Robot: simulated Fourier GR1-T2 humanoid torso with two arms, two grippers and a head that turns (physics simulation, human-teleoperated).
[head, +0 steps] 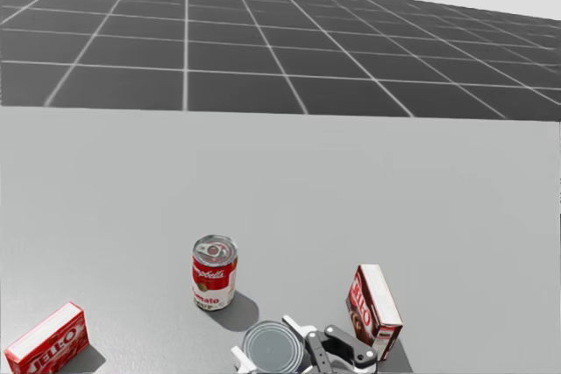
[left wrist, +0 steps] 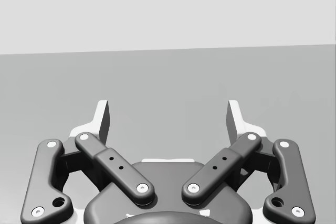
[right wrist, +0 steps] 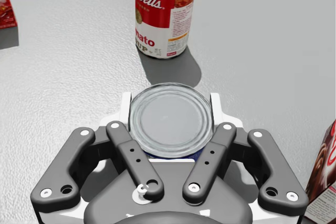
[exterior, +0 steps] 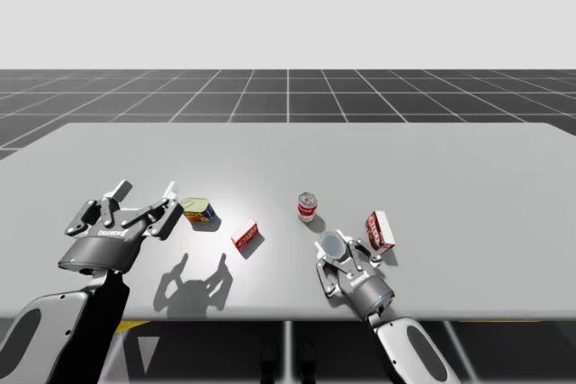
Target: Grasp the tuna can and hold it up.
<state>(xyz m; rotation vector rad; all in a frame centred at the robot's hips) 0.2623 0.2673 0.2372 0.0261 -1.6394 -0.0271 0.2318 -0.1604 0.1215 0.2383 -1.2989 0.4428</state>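
right fingers (right wrist: 125,109) clamped on both sides of tuna can (right wrist: 170,120) | left fingers (left wrist: 102,121) spread wide, empty

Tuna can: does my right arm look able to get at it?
Likely yes: my right gripper has the tuna can between its fingers, both touching its sides. The red and white can stands apart ahead, not in the way.
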